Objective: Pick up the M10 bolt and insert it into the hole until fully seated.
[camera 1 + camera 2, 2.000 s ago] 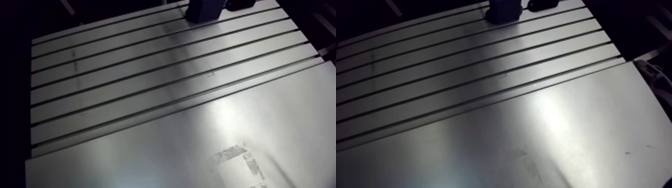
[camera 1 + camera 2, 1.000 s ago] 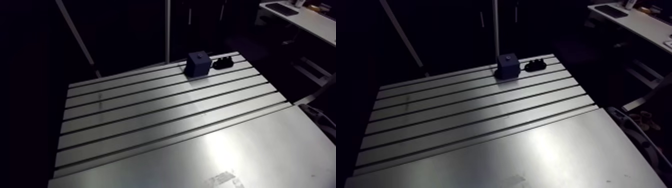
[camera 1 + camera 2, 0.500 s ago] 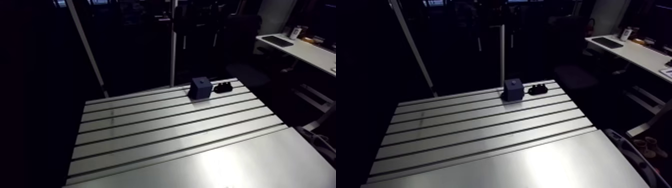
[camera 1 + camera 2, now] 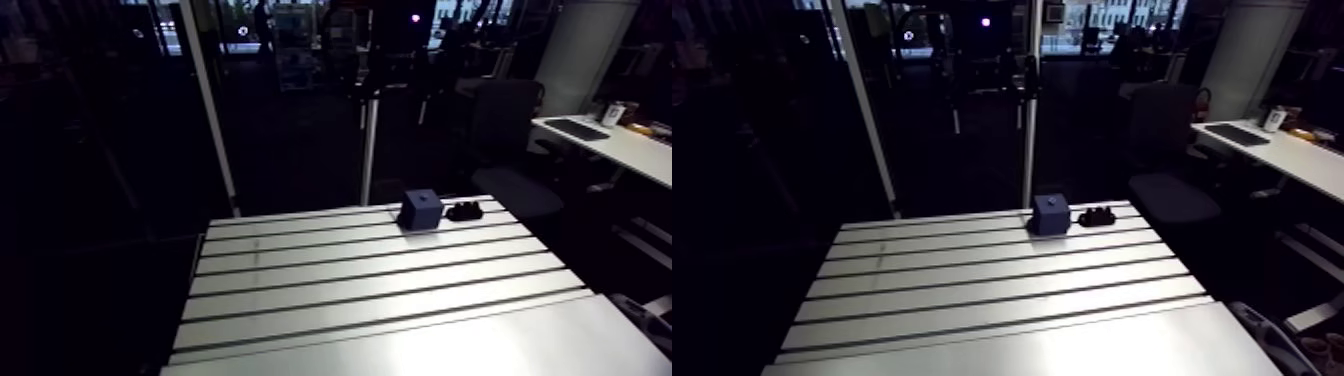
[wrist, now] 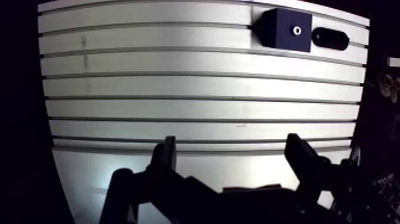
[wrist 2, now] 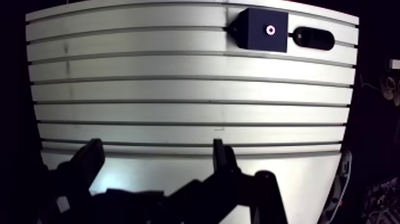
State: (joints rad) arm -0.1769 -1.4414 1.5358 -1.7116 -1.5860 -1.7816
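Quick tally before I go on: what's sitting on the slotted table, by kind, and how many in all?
Dark blue block with a hole: 1
Black oblong piece beside it: 1
Total: 2

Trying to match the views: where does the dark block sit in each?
Arm view: block at the table's far edge, toward its right corner.
Wrist view: block far ahead of the gripper, at the table's far edge.
Shared landmark: the small black object right beside the block.
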